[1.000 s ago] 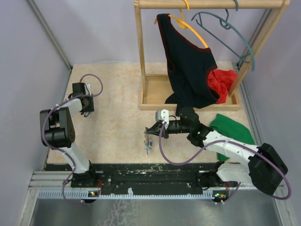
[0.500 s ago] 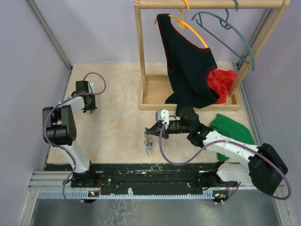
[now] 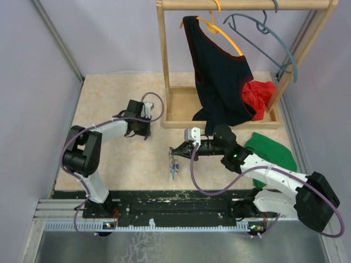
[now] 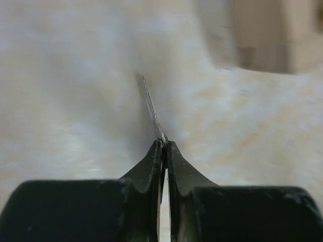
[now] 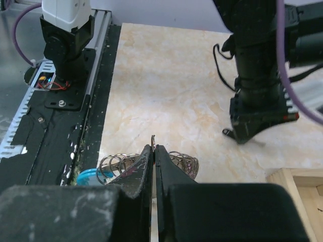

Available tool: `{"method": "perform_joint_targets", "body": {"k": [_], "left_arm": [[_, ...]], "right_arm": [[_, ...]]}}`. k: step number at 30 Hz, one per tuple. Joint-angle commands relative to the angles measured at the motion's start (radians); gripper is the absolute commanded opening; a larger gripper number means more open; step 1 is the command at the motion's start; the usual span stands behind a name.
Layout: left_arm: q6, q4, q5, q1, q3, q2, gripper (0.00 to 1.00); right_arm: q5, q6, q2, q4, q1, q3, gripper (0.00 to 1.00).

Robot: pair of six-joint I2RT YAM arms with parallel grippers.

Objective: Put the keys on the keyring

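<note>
My left gripper (image 4: 164, 145) is shut on a thin metal key (image 4: 149, 103), whose blade sticks out edge-on past the tips above the beige table; its head is hidden between the jaws. In the top view the left gripper (image 3: 146, 133) hangs near the table's middle, left of the rack. My right gripper (image 3: 174, 150) is shut on the keyring (image 3: 174, 164), which dangles below it with small coloured bits at the bottom. In the right wrist view the gripper (image 5: 153, 146) pinches the wire of the keyring (image 5: 113, 162); coils spread on both sides and the light-blue section (image 5: 87, 176) shows at lower left.
A wooden clothes rack (image 3: 164, 66) stands at the back with a dark top (image 3: 219, 82) on an orange hanger and a grey-blue hanger (image 3: 263, 33). Red cloth (image 3: 258, 96) lies in its base, green cloth (image 3: 271, 150) at the right. A black strip (image 3: 175, 203) runs along the near edge.
The left arm swung from the table's far left toward the middle, and its jaws closed on the key. The right arm and keyring barely moved.
</note>
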Motion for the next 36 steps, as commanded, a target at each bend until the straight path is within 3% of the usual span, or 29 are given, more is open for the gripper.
{"method": "perform_joint_targets", "body": {"k": [1, 9, 21, 29, 36], "left_arm": [[-0.098, 0.011, 0.145, -0.148, -0.050, -0.040, 0.11], [-0.199, 0.265, 0.191, -0.313, -0.136, -0.155, 0.21], [-0.117, 0.695, 0.090, -0.282, -0.524, -0.504, 0.41], [0.007, 1.081, 0.271, -0.263, -0.766, -0.701, 0.46], [0.129, 1.230, 0.499, -0.254, -0.817, -0.745, 0.45]], "right_arm": [[0.008, 0.006, -0.052, 0.055, -0.006, 0.017, 0.00], [0.075, -0.015, -0.082, 0.017, -0.007, -0.003, 0.00], [0.166, -0.038, -0.059, -0.009, -0.007, -0.015, 0.00], [0.187, -0.062, -0.021, -0.019, -0.007, 0.004, 0.00], [0.169, -0.086, -0.004, -0.025, -0.007, 0.026, 0.00]]}}
